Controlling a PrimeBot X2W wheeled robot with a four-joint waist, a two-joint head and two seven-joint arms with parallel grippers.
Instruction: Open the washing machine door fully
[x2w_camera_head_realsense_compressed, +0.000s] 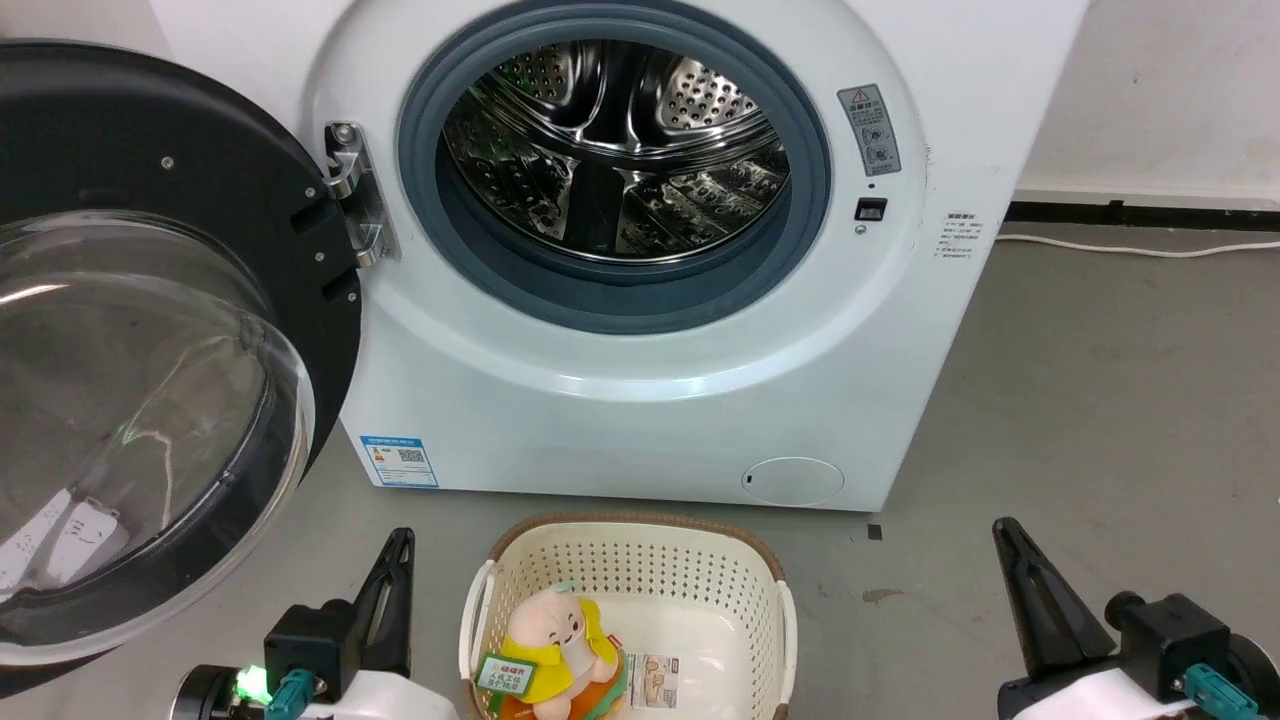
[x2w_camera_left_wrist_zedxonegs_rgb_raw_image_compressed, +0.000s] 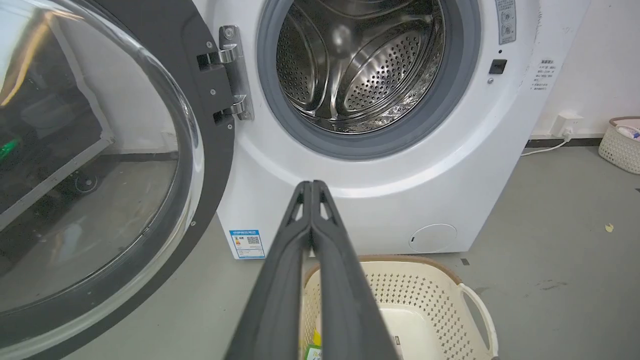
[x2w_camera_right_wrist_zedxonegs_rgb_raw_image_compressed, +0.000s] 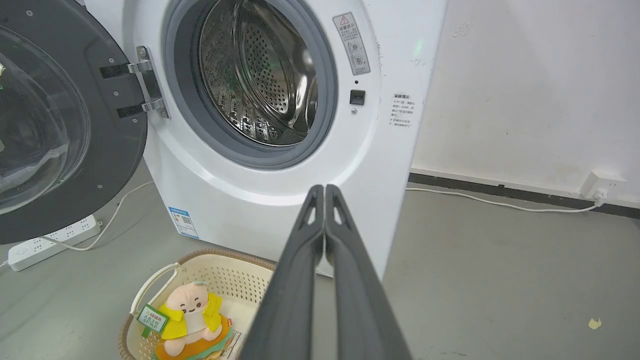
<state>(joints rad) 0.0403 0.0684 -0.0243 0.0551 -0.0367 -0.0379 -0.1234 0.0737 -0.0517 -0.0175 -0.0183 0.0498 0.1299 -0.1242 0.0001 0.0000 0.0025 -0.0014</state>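
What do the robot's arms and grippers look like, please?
The left gripper and right gripper each have two long dark tapering fingers with triangular cut-outs near the tips, on black blocks. Pale forearms carry teal connectors; a green light glows by the left one.

Bright, even indoor light; shadows on the floor (x2w_camera_head_realsense_compressed: 1100, 400) soft and faint. White glare streaks across the washing machine door (x2w_camera_head_realsense_compressed: 150, 400) glass, hard sparkles inside the steel drum (x2w_camera_head_realsense_compressed: 610, 160). A green lamp (x2w_camera_head_realsense_compressed: 250, 684) glows, blown out to white at its centre. Wrist views bow the straight edges of the washing machine (x2w_camera_left_wrist_zedxonegs_rgb_raw_image_compressed: 380, 200) toward the frame borders. All three views sharp.
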